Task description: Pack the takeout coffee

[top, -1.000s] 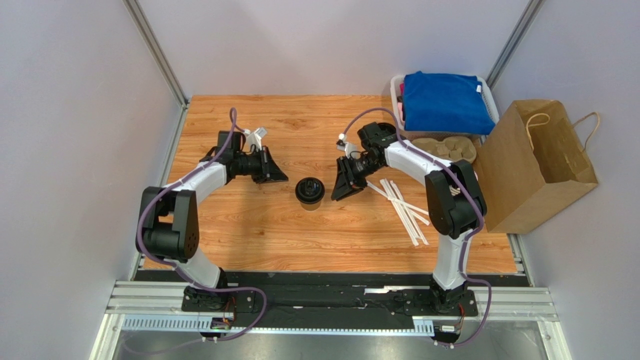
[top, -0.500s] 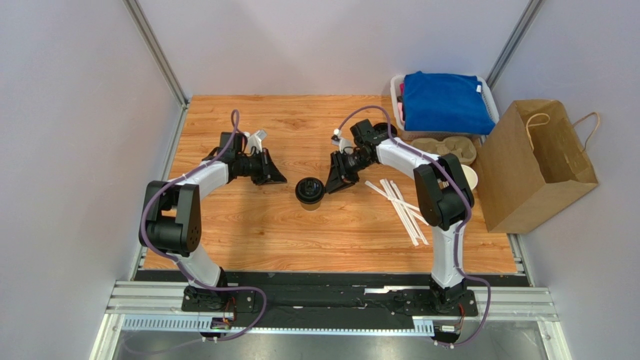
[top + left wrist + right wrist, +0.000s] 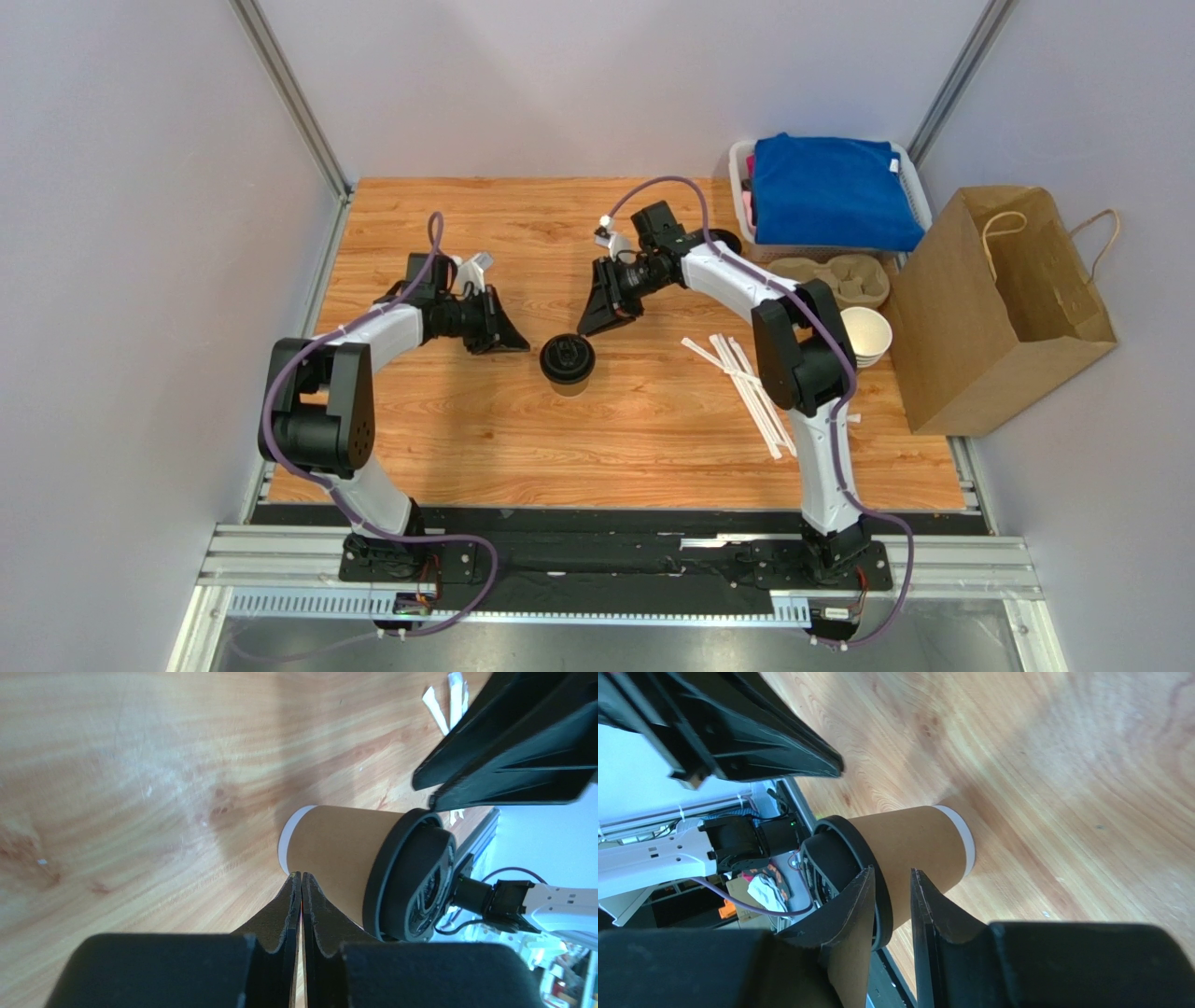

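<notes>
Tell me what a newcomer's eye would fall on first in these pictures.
A small brown paper cup with a round black plastic lid stands alone mid-table, flanked by the left gripper, shut, and the right gripper, slightly open; the right one touches the lid. At the right edge a big brown paper bag stands upright, and a bright blue cloth fills a white bin at the back right corner.
</notes>
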Controlling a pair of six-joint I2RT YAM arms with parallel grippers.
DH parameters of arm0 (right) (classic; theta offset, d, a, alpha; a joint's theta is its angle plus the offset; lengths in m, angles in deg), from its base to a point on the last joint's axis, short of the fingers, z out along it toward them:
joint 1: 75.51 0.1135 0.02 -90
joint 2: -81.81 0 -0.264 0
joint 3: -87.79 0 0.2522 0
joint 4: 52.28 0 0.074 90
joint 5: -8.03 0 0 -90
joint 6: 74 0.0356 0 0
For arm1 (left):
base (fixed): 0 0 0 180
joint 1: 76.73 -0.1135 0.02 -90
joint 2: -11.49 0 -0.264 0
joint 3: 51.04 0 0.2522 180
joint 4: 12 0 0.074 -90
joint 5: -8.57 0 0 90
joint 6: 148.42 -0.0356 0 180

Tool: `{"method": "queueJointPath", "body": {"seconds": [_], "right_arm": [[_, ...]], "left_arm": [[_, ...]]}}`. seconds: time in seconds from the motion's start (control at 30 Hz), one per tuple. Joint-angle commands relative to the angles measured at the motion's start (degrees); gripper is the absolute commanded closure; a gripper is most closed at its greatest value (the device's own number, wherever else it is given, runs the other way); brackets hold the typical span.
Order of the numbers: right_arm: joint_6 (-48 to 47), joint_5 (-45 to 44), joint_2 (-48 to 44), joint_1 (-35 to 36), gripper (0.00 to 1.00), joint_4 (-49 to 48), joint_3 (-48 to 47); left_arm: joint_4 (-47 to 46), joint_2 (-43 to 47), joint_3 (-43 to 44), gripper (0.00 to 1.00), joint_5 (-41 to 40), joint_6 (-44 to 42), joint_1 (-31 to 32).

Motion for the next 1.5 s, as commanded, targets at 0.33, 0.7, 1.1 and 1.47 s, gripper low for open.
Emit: {"method": "queueJointPath", "body": {"seconds": [0.33,0.7,1.1,1.47], "right_arm": [[-2.93,-0.63,-2.85,-7.52,0.65,1.73,-0.36],[-12.51,-3.7,-11.47,-15.53,0.64,11.74,13.8],[-16.56,3.31,-17.43,-20.01,0.59,17.2,11.26],[-0.23,15.2,-21.76,-11.76,0.6,4.03,14.96]], "left_arm": [[-10.23,-5.48,-6.88,0.94,6.32,10.29,7.87],[-29.73,-12.77,-6.54,0.95,5.19,24.18,17.63],[-16.79,-0.41,-8.64,0.85,6.06,15.7,9.33],[-7.77,8.23,4.98,0.75,14.6,10.37,12.88]]}}
